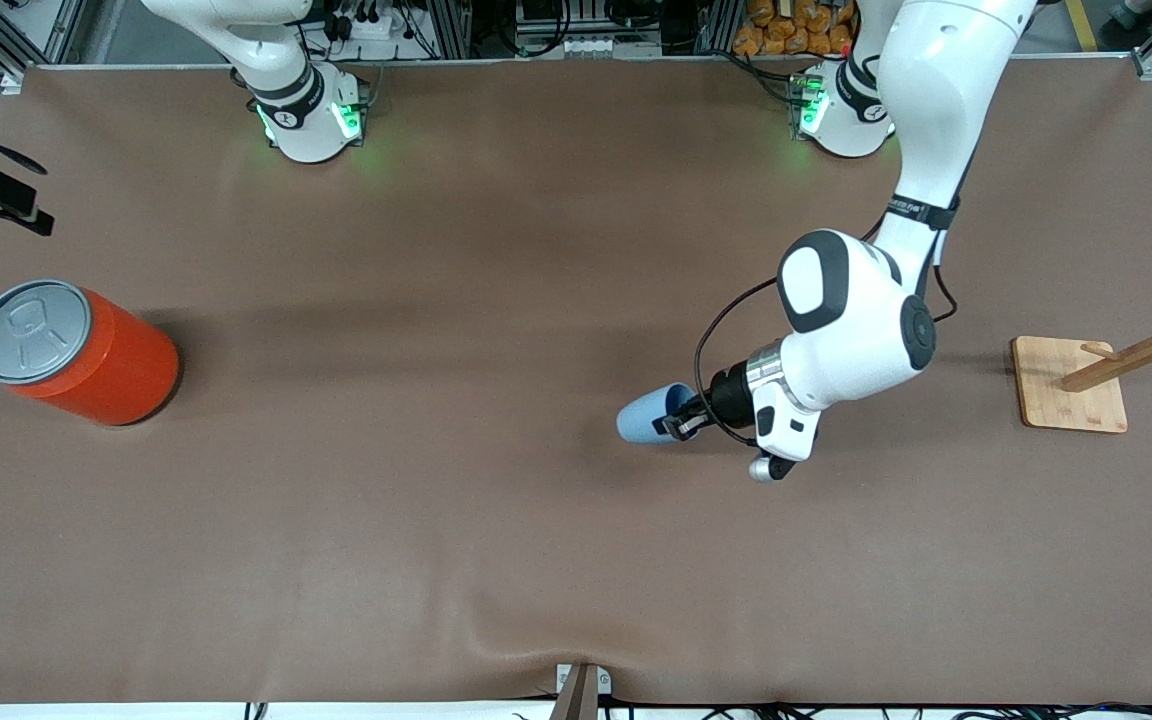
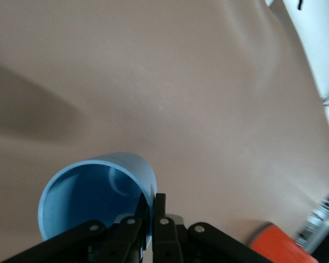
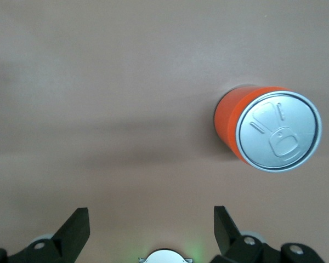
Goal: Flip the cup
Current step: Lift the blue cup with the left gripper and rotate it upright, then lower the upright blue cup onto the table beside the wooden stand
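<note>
The left pincer pinches the cup's rim, holding it tilted sideways over the surface. The right pincer waits spread wide above the orange can.

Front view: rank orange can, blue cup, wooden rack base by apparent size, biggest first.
1. Orange can, clearly the largest.
2. Wooden rack base, a flat square board, smaller than the can.
3. Blue cup, the smallest; the left hand covers its rim end, so part of it is hidden.
</note>
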`<move>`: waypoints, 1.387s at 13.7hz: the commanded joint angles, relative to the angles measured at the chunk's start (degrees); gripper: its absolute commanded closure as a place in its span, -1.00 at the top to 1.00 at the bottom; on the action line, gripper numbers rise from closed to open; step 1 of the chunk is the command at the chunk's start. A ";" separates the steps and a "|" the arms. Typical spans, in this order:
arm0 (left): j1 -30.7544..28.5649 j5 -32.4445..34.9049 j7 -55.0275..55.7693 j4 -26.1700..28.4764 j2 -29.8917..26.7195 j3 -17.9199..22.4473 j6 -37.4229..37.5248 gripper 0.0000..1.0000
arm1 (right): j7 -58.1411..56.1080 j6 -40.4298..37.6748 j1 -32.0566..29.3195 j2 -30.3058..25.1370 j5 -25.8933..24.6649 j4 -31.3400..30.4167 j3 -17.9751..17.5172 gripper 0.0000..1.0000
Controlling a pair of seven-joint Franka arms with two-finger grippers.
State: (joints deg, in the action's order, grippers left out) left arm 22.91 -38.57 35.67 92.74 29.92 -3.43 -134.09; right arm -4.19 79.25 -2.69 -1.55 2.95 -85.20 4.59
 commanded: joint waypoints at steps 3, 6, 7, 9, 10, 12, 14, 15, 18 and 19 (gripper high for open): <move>-6.46 17.89 5.81 1.12 -5.66 1.49 12.17 -1.00 | 0.06 0.64 -3.46 -0.56 0.13 1.01 -0.46 1.00; -11.39 26.52 6.60 1.82 -5.84 1.49 17.10 -1.00 | 0.06 1.34 -4.08 1.72 2.50 2.67 -0.64 1.00; -12.27 27.40 8.17 2.70 -5.58 1.49 17.11 -1.00 | 0.06 1.52 -3.82 1.81 2.07 3.28 -0.73 1.00; -13.94 32.04 9.76 4.98 -5.14 1.58 16.15 -1.00 | -0.02 1.53 -4.16 1.72 2.85 3.90 -0.73 1.00; -14.04 32.85 10.90 5.86 -4.62 1.67 15.19 -1.00 | -0.11 1.53 -4.17 1.81 2.94 3.90 -0.73 1.00; -14.04 36.18 15.11 7.10 -3.74 1.67 12.82 -1.00 | -0.03 1.09 -3.73 1.81 2.42 3.82 -0.81 1.00; -13.95 41.62 20.46 7.89 -2.60 1.67 10.45 -1.00 | -0.03 1.09 -3.81 1.64 2.33 3.90 -0.90 1.00; -13.95 44.00 22.58 8.42 -1.89 1.58 9.13 -1.00 | -0.03 1.09 -3.99 1.46 2.24 3.90 -0.82 1.00; -13.95 45.16 24.97 8.77 -0.92 1.49 7.80 -1.00 | 0.06 1.52 -3.81 1.72 2.41 3.82 -0.82 1.00; -14.04 45.16 25.06 8.77 -1.35 1.49 7.88 -1.00 | 0.06 1.53 -3.81 1.72 2.76 3.82 -0.82 1.00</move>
State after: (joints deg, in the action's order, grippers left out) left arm 9.00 5.05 58.88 101.11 29.55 -1.73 -125.83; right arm -4.19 81.27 -5.80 -0.42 4.41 -82.71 4.22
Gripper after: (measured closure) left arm 0.952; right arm 0.000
